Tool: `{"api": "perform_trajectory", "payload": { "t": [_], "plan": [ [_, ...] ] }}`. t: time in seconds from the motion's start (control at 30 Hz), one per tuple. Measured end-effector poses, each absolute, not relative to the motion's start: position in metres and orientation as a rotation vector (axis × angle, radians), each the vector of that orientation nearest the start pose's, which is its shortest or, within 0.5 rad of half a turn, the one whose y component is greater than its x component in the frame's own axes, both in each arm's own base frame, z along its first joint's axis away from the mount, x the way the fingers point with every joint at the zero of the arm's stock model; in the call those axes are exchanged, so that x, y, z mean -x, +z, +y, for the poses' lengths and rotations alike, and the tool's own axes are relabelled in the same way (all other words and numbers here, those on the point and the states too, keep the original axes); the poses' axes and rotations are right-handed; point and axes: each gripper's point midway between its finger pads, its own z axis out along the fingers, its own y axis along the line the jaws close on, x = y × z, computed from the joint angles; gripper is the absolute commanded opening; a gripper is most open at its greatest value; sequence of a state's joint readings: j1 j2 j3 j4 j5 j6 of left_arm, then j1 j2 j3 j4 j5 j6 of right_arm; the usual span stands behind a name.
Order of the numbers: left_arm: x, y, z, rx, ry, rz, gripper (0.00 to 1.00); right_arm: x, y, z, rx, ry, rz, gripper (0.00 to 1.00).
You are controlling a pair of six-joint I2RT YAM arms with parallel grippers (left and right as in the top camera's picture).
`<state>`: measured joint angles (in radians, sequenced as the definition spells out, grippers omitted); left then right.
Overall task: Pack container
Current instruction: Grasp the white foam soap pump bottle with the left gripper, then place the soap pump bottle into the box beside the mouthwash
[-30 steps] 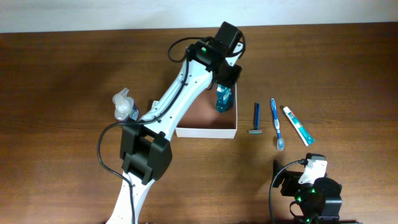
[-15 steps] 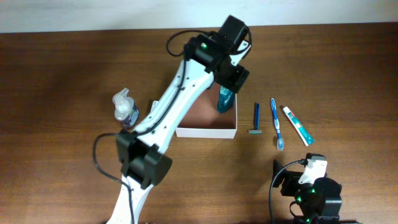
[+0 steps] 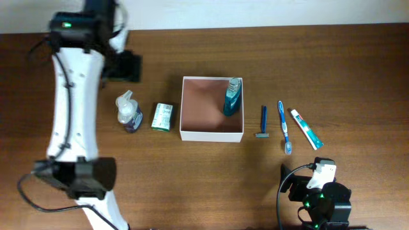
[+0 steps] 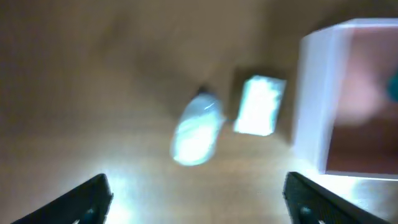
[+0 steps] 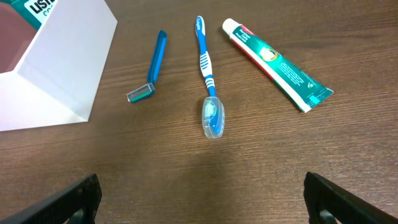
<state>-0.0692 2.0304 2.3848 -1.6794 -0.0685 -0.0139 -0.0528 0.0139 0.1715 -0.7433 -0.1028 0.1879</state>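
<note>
The container (image 3: 211,135), a white-walled box with a reddish-brown inside, sits mid-table. A blue mouthwash bottle (image 3: 231,97) stands in its back right corner. My left gripper (image 3: 130,67) hangs open and empty at the back left, above and behind a clear pump bottle (image 3: 128,112). The blurred left wrist view shows that pump bottle (image 4: 198,127), a green-and-white packet (image 4: 260,106) and the container's wall (image 4: 314,93) ahead of the left gripper (image 4: 199,205). My right gripper (image 5: 205,199) is open and empty near the front right, short of a blue razor (image 5: 152,67), a toothbrush (image 5: 207,74) and a toothpaste tube (image 5: 277,64).
The green-and-white packet (image 3: 162,117) lies between the pump bottle and the container. The razor (image 3: 262,122), toothbrush (image 3: 284,126) and toothpaste tube (image 3: 306,128) lie side by side right of the container. The container's corner (image 5: 68,62) shows at the left of the right wrist view.
My left gripper opened and left the blue bottle standing in the container. The left arm then swung away to the far left of the table. The right arm has stayed still.
</note>
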Motion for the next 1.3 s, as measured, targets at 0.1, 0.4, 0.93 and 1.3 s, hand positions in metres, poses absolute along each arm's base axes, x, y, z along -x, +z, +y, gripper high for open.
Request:
{"api": "perform_trajectory", "payload": {
  "t": [0.1, 0.4, 0.93, 1.3],
  "plan": [
    [-0.398, 0.217, 0.014, -0.004, 0.049, 3.002, 0.72, -0.193, 0.079, 0.007, -0.200, 0.189, 2.150, 0.99],
    [-0.397, 0.141, 0.007, -0.228, -0.072, 3.091, 0.79, -0.193, 0.079, 0.007, -0.200, 0.189, 2.150, 0.99],
    [-0.388, 0.093, 0.005, -0.304, -0.093, 3.125, 0.32, -0.193, 0.079, 0.007, -0.200, 0.189, 2.150, 0.99],
    [-0.377, 0.119, -0.004, -0.307, -0.181, 3.159, 0.18, -0.193, 0.079, 0.007, -0.200, 0.189, 2.150, 0.99]
  ]
}}
